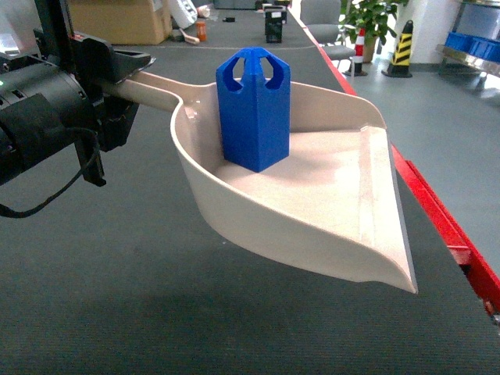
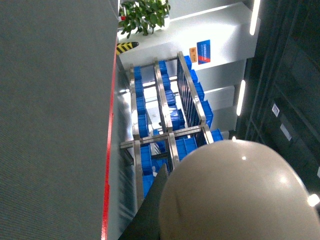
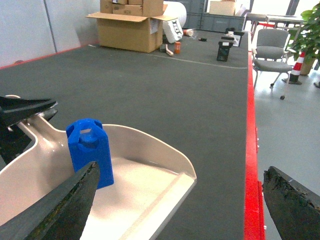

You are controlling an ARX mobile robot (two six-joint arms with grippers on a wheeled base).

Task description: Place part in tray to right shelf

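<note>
Blue part (image 1: pixel 253 109) standing upright in the raised tray (image 1: pixel 312 211).

The left gripper (image 1: pixel 117 74) is clamped on the tray's handle above the dark surface (image 1: pixel 117 297); the right gripper (image 3: pixel 180 200) has its fingers spread apart, holding nothing.

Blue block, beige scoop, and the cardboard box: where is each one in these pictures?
Blue block (image 1: pixel 254 117): head view, on its front face.
Scoop (image 1: pixel 312 226): head view, on its near side wall.
Cardboard box (image 3: pixel 127 32): right wrist view, on its front side.
</note>
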